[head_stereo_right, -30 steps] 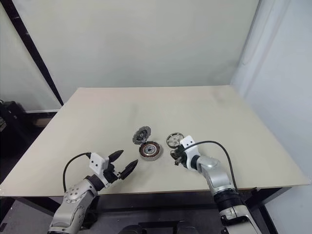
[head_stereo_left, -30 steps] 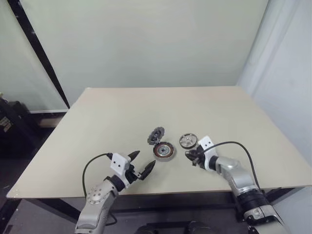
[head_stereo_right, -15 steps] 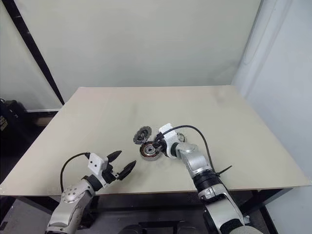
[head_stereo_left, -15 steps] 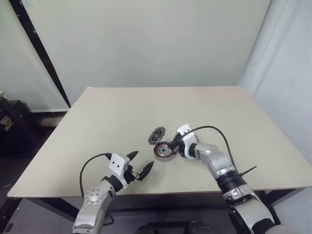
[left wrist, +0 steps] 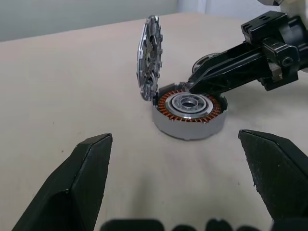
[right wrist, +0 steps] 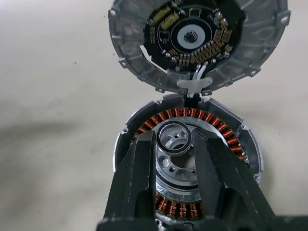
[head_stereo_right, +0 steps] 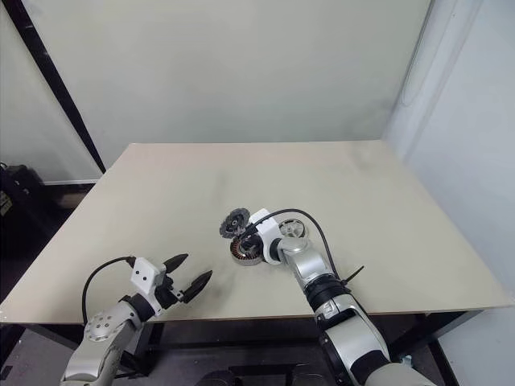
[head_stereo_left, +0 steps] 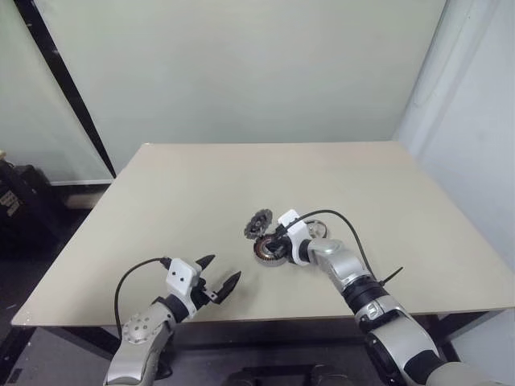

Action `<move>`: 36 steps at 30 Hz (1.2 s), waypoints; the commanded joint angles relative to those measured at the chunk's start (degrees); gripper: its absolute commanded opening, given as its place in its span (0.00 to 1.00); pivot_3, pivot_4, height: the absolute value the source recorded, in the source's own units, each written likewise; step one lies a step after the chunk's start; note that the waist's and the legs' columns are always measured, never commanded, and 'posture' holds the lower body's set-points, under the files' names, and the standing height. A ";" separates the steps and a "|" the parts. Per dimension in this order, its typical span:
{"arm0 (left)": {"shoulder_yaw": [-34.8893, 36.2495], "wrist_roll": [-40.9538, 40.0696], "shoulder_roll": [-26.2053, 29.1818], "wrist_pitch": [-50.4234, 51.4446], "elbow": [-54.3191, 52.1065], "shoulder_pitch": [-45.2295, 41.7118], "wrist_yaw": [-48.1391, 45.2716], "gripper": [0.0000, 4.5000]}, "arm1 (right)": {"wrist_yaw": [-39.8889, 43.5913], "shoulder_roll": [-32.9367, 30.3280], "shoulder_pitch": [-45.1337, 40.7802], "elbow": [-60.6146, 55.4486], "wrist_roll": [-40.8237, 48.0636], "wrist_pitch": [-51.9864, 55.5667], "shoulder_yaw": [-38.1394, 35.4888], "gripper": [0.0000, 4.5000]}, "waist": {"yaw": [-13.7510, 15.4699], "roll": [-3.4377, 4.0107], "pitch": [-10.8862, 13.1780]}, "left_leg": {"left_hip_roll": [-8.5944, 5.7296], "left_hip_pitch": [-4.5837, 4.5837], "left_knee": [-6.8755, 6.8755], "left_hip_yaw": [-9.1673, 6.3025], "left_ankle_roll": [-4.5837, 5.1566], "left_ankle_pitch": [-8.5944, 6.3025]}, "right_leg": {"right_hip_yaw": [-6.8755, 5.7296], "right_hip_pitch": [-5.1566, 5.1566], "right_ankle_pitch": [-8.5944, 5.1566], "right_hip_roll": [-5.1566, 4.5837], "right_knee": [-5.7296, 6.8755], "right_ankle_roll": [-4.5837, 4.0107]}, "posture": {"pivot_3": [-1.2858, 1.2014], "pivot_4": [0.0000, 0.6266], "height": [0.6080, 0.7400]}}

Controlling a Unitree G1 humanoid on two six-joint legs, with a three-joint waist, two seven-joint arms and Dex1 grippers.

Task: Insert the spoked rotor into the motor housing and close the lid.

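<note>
My right pincer (right wrist: 175,159) reaches down over the motor housing (left wrist: 189,115) — a small round shallow metal cup with a copper-brown ring of windings inside — which sits on the pale beige surface (head_stereo_left: 161,209) near its front middle. The two black fingers (right wrist: 137,173) stand narrowly apart, one on either side of the silver hub at the cup's centre, their tips down inside the ring of windings. They hold a small metal ring between their tips.

The lid (right wrist: 197,38), a round grey disc with a dark inner face of small components and a notched rim, stands on edge at the far rim of the housing, joined to it by a small tab and tipped up almost vertical.

The spoked rotor (head_stereo_right: 293,231), a small flat silver-grey metal wheel with open gaps, lies flat on the surface just beside the housing, on my right, partly behind my right wrist.

My left pincer (head_stereo_left: 216,281) hangs near the front edge of the surface, well apart from the parts — its black fingers (left wrist: 86,178) spread wide, grasping nothing.
</note>
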 commanded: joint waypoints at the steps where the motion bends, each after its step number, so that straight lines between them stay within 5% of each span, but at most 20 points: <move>1: 1.19 -0.66 0.25 -0.50 -2.22 -0.36 0.04 1.00 | -0.37 0.68 -2.68 1.21 -0.62 -2.66 -0.51 0.18 | 0.00 0.00 0.00 | 0.00 0.00 -0.01 0.00 0.00 0.00 | 0.00 -0.01 0.00 0.00 0.00 0.00 | 0.52 0.00 1.00; 36: 0.80 -0.61 -0.21 -0.25 -3.49 -0.30 0.10 1.00 | -2.00 1.25 -4.85 10.77 -3.16 -7.75 -1.54 0.18 | -0.02 0.02 0.00 | -0.01 0.00 -0.08 0.00 -0.01 0.00 | 0.00 -0.04 0.02 0.01 0.00 0.03 | 0.52 0.00 1.00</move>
